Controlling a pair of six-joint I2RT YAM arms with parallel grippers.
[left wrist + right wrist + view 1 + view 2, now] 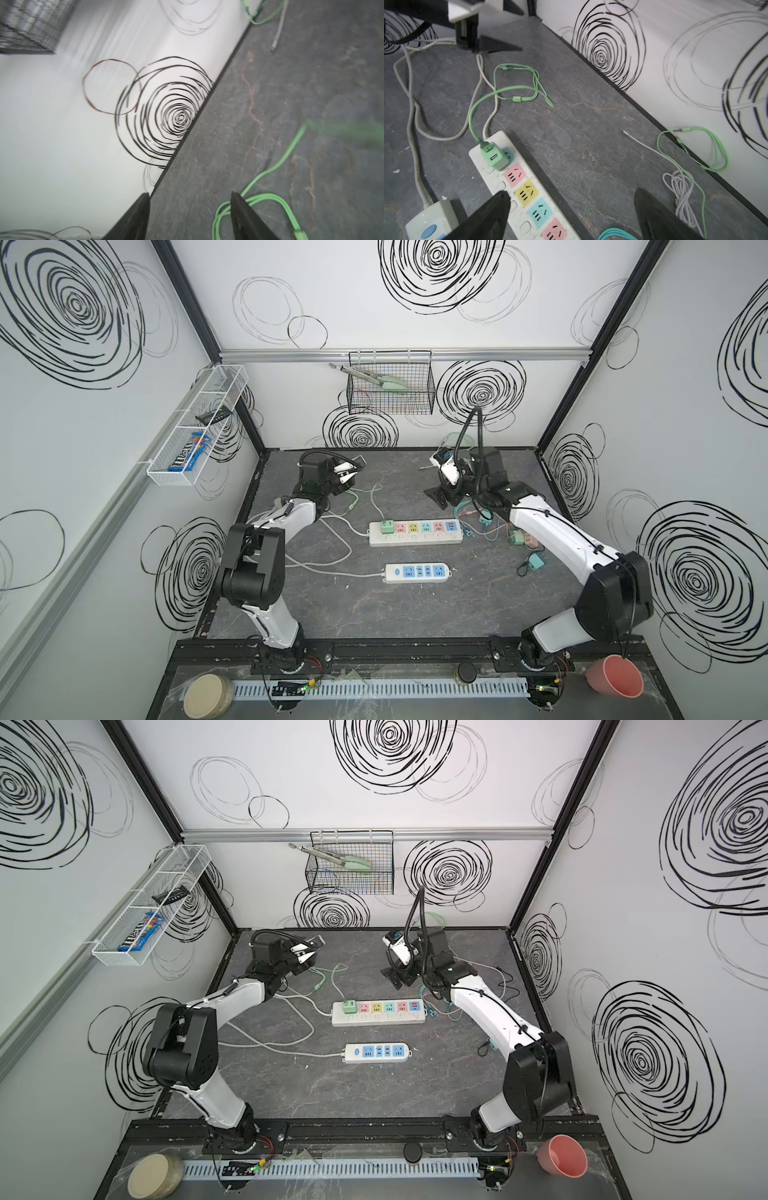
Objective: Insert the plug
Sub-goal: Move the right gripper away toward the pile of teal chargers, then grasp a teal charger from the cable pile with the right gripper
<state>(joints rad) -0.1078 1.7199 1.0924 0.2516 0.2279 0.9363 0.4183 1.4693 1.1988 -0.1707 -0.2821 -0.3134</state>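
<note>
- Sitting in end socket of power strip (415,540): green plug (495,159).
- Left pincer (189,195), right pincer (572,192): both spread, empty.
- Cable tangle (490,526) right of strip; open table (374,614) toward front edge.

The white-and-black jointed left arm (291,519) folds at the elbow and reaches forward, away from its base; its black-fingered left gripper (356,471) hangs level, jaws parted, nothing between them; the matching right arm (552,531) stretches inward; its black-fingered right gripper (440,495) tilts downward, jaws wide, empty.
</note>
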